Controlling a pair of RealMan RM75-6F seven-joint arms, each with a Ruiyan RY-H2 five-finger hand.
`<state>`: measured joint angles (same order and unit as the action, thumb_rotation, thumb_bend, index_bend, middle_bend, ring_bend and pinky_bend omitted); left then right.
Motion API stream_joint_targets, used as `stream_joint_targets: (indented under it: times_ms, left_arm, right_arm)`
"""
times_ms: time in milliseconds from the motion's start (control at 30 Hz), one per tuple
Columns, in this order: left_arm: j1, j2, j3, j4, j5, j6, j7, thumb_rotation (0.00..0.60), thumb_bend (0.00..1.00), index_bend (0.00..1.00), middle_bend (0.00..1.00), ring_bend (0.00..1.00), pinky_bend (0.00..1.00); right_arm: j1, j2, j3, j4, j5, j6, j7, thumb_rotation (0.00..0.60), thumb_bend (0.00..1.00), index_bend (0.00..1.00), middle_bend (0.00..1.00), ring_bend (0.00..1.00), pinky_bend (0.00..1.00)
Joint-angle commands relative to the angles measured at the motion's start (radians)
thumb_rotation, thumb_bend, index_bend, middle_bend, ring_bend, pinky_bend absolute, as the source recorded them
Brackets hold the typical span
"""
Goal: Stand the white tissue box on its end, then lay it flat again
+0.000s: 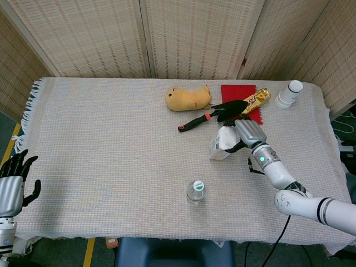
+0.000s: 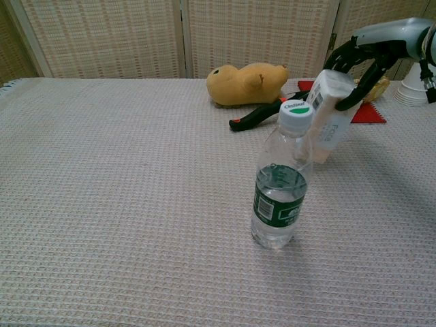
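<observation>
The white tissue box (image 2: 328,112) stands tilted toward the table's right edge, gripped at its upper end by the right hand (image 2: 364,65); judged light, soft-walled, crushable: hold the upper end lightly

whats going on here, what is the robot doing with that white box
The robot's right hand grips the top of the white tissue box and holds it tilted, its top leaning away from the water bottle, neither upright on its end nor flat on the cloth. The left hand hangs open off the table's near left corner, holding nothing. A yellow plush toy and a black trowel lie just behind the box.
</observation>
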<state>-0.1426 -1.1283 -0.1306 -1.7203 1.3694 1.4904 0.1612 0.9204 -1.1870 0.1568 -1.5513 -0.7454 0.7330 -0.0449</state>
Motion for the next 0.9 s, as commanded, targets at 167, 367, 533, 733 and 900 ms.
stream_joint_targets:
  times_ms: [167, 367, 533, 733, 900]
  left_arm:
    - [0.000, 0.002, 0.002, -0.002, 0.003, -0.001, -0.004, 0.600, 0.48, 0.18, 0.00, 0.00, 0.10]
    - [-0.002, -0.001, 0.003, 0.000, -0.001, -0.008, 0.001, 0.600, 0.48, 0.18, 0.00, 0.00, 0.10]
    - [-0.004, -0.004, 0.002, 0.002, -0.005, -0.011, 0.007, 0.600, 0.48, 0.18, 0.00, 0.00, 0.10]
    - [-0.004, -0.005, 0.000, 0.004, -0.009, -0.010, 0.006, 0.600, 0.48, 0.18, 0.00, 0.00, 0.10]
    - [-0.005, -0.004, -0.001, 0.005, -0.011, -0.012, 0.007, 0.600, 0.48, 0.18, 0.00, 0.00, 0.10]
  right_arm:
    - [-0.163, -0.122, 0.092, 0.206, -0.359, 0.042, 0.434, 0.600, 0.27, 0.50, 0.50, 0.47, 0.00]
    - [-0.204, -0.290, 0.066, 0.451, -0.578, 0.159, 0.751, 0.600, 0.28, 0.50, 0.50, 0.47, 0.00]
    - [-0.207, -0.433, 0.024, 0.685, -0.688, 0.243, 0.989, 0.600, 0.31, 0.51, 0.50, 0.46, 0.00]
    - [-0.180, -0.504, -0.010, 0.824, -0.741, 0.230, 1.199, 0.600, 0.31, 0.51, 0.50, 0.46, 0.00]
    - [-0.156, -0.540, -0.029, 0.900, -0.768, 0.227, 1.283, 0.600, 0.31, 0.51, 0.50, 0.46, 0.00]
